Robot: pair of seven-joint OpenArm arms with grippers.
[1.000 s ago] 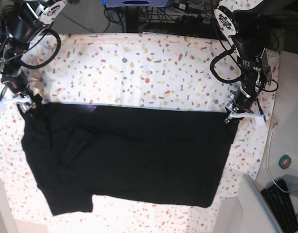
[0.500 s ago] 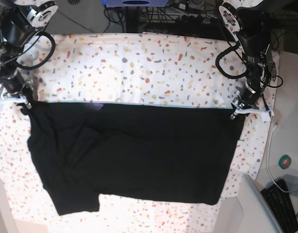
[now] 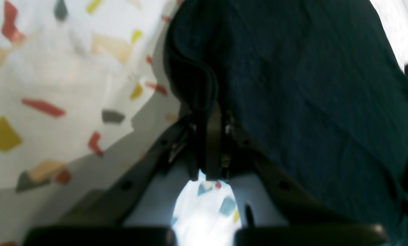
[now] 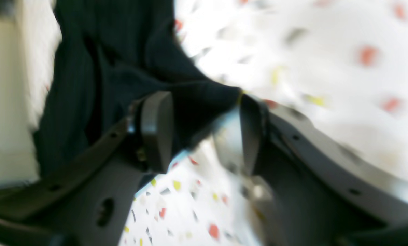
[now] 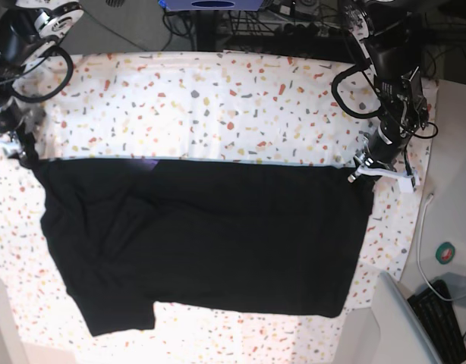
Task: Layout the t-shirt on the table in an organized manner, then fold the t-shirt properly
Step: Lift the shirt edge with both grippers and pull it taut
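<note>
Black cotton t-shirt (image 5: 210,235) stretches nine-to-three across the terrazzo-flecked white table (image 5: 218,106); left gripper (image 5: 367,168) pinches its corner, right gripper (image 4: 204,133) gapes around cloth.

We see the left hand (image 3: 210,136) clamped tight on a bunched edge of the t-shirt (image 3: 309,89); dark cloth spreads right of it, the speckled tabletop (image 3: 53,85) left.
</note>
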